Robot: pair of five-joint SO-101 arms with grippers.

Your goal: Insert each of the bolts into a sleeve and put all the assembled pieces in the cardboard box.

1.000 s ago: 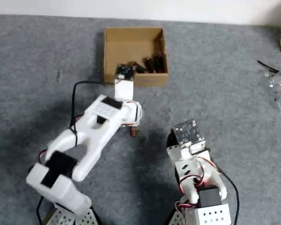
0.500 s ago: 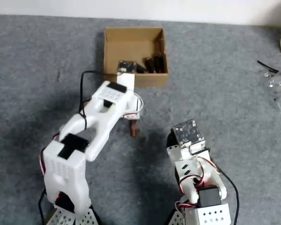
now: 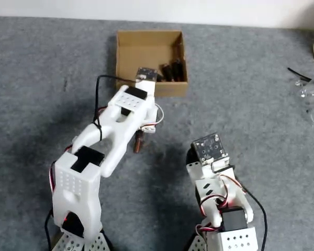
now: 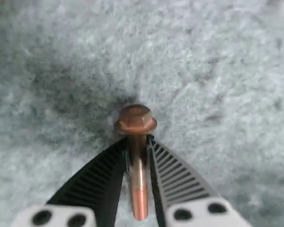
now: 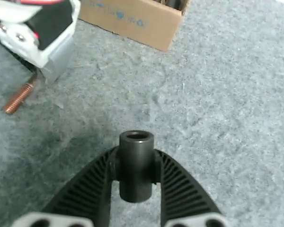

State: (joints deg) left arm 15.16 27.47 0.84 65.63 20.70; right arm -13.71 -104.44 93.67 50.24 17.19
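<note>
Left gripper [image 4: 138,144] is clenched on a copper bolt [image 4: 135,120], the shank pinched between the pads and the hex head poking out past the tips. Right gripper [image 5: 136,160] is grasping a black sleeve [image 5: 135,182], held upright with its bore open on top.

From above, the bolt sits over the grey carpet [image 3: 261,120] at 6 o'clock from the box [image 3: 170,88], near it but apart. The right arm [image 3: 215,180] is at the bolt's 4 o'clock. The box stands at the table's 12 o'clock, with dark pieces [image 3: 171,70] in its 4 o'clock corner.
</note>
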